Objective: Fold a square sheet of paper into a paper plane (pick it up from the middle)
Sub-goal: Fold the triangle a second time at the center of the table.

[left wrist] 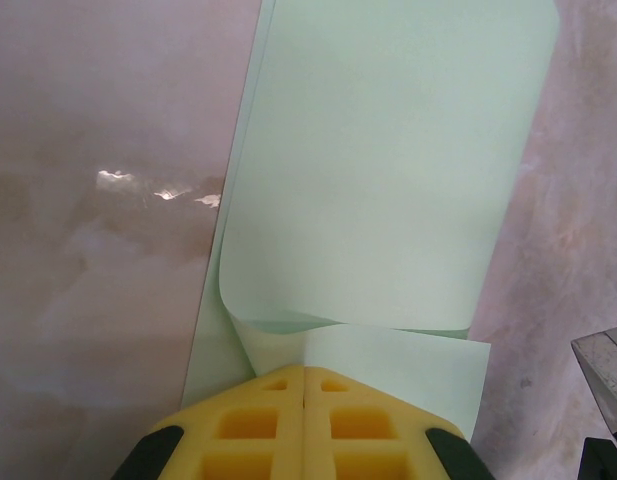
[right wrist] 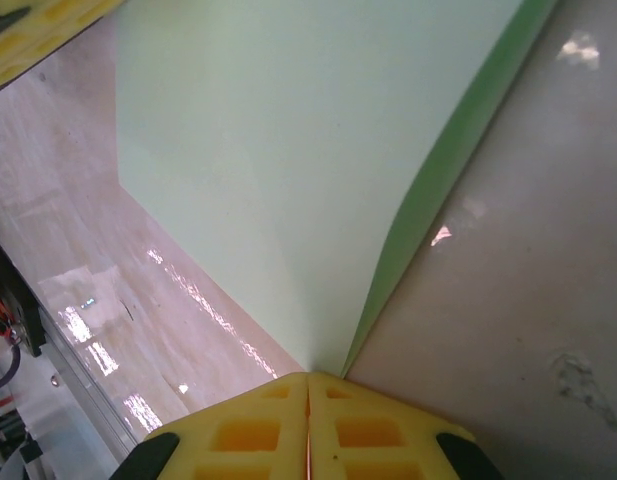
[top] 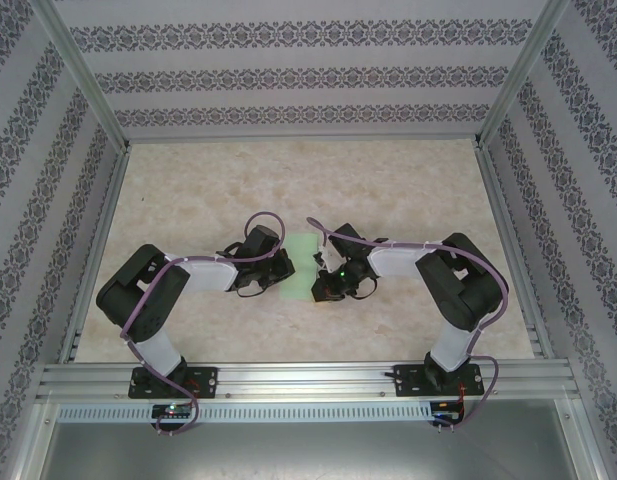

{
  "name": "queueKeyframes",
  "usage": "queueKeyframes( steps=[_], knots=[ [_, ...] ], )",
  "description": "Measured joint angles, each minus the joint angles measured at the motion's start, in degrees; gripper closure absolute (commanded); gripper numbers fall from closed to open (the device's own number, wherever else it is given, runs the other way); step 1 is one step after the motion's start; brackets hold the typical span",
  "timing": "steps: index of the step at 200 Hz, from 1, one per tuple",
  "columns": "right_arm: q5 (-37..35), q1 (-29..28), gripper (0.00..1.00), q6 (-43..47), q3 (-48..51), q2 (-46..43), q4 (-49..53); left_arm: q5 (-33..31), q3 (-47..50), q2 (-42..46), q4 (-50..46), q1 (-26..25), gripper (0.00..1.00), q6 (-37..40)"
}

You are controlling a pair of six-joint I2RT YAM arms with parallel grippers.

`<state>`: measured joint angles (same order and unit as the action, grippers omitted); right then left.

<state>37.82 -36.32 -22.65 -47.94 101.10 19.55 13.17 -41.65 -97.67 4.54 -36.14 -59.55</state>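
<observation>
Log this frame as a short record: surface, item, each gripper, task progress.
surface: pale marbled table
item: pale green sheet of paper, partly curled over itself, lying between the two arms
left gripper: shut, pinching one edge of the sheet
right gripper: shut, pinching the sheet where its layers meet
progress: no pointed plane shape yet

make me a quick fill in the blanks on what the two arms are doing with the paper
1. The sheet of paper is pale ____.
2. The left tool is ____ (open or shut) on the sheet's edge.
3. The right tool, also gripping the sheet, is coloured ____ at its tip.
Missing words: green; shut; yellow.
</observation>
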Motion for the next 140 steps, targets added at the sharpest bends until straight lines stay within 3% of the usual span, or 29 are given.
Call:
queueKeyframes(
  steps=[65, 140],
  knots=[
    [-2.38, 0.11, 0.90, -2.71, -2.36, -7.02, 1.75, 0.02, -0.22, -0.02, -0.35, 0.00, 0.99, 0.68],
    [-2.58, 0.04, 0.91, -4.72, -5.66, 2.56, -1.55, 0.00, -0.94, -0.15, -1.60, 0.02, 0.98, 1.27]
  ],
)
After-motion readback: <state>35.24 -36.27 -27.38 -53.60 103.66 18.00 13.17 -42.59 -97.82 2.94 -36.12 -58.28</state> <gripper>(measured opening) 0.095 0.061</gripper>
